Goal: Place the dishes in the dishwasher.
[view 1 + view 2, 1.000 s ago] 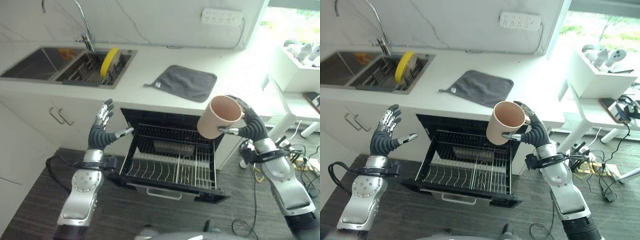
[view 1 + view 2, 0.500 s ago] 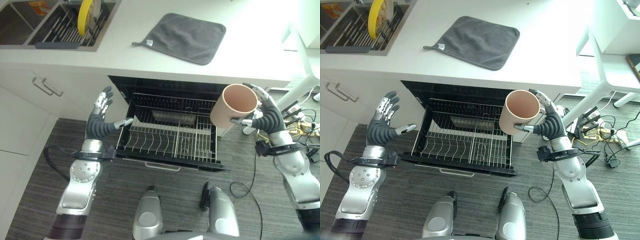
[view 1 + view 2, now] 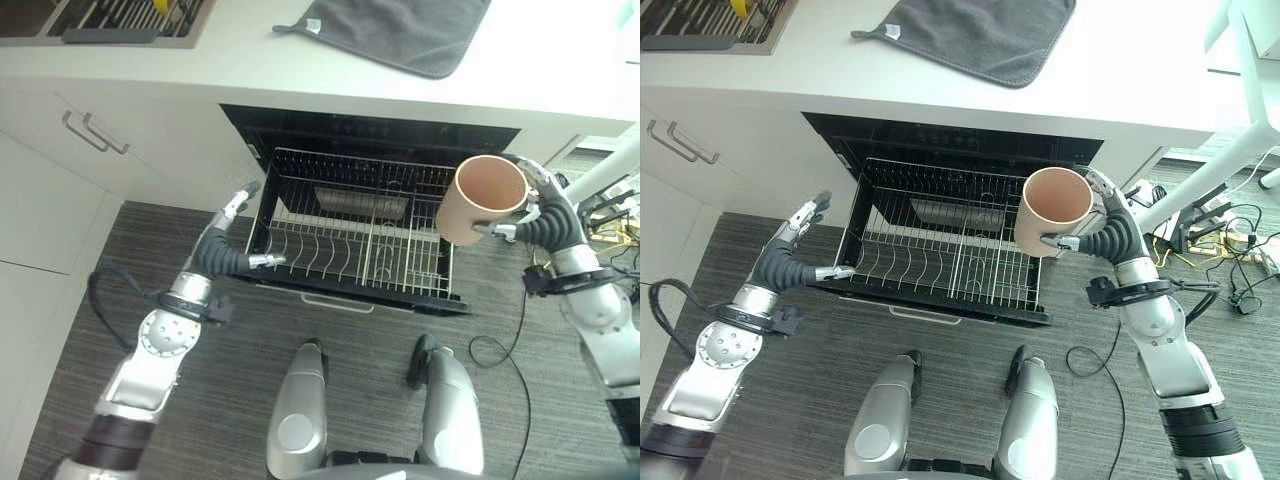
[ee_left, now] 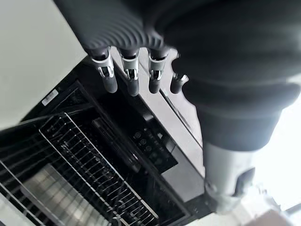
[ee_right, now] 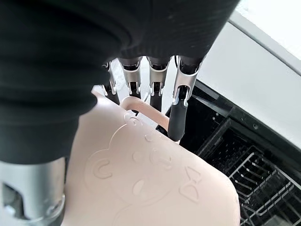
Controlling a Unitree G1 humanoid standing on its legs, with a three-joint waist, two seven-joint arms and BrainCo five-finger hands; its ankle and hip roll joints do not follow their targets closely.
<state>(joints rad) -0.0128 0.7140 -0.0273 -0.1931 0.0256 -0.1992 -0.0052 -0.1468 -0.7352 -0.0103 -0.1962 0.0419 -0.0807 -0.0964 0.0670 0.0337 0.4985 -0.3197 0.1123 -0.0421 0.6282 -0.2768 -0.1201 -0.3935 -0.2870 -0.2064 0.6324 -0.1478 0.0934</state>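
My right hand [image 3: 548, 215] is shut on a pale pink cup [image 3: 481, 198], fingers through its handle; the cup hangs tilted, mouth up, over the right end of the dishwasher's pulled-out wire rack [image 3: 330, 255]. The right wrist view shows the cup [image 5: 146, 183] close up with a bear face in relief. My left hand [image 3: 228, 245] is open by the rack's front left corner, fingers straight along the rack's left side. A metal tray [image 3: 360, 203] lies at the back of the rack.
The white counter [image 3: 220, 60] runs above the dishwasher with a grey cloth [image 3: 415, 30] on it. A sink rack [image 3: 120, 15] is at the far left. White cabinet doors [image 3: 60, 190] stand left of the dishwasher. Dark wood floor lies in front.
The camera has tipped further down, so the whole scene has shifted up. My left hand has dropped and reached in to the rack's front left corner. The cup stays held over the rack's right end.
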